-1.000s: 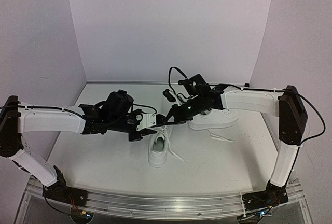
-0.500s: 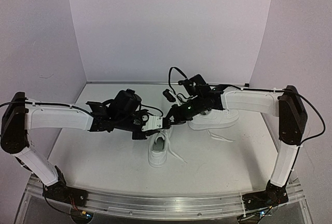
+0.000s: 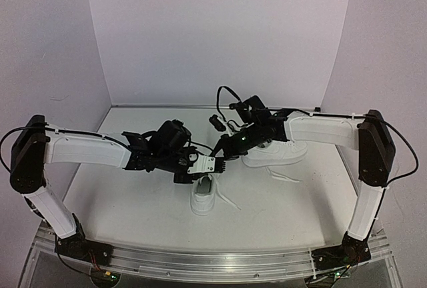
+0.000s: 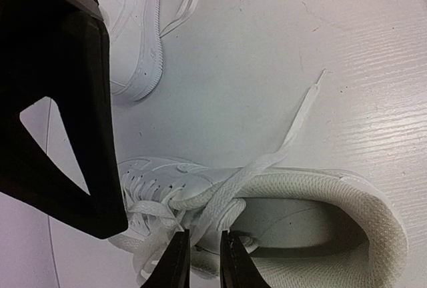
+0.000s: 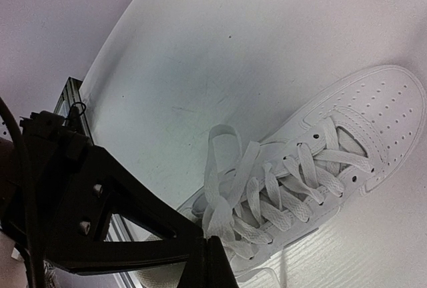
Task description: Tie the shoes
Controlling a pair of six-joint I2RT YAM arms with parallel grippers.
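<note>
So on the table [image 3: 133, 201], the near shoe [image 3: 202, 198] is sitting front-center and the far shoe [image 3: 277, 153] is sitting behind it, off to the right. The left gripper [image 3: 212, 165] and right gripper [image 3: 225, 153] are hanging side by side over the near shoe's far end.

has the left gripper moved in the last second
Yes. In the top view the left gripper slid right, ending over the far end of the near shoe, which stayed put.

Shoes [image 5: 363, 111] smooth matt leather-look, toe perforated; laces [image 5: 267, 188] flat woven cloth; heel lining [image 4: 373, 235] rough mesh; table [image 4: 300, 35] matt, finely ridged
</note>
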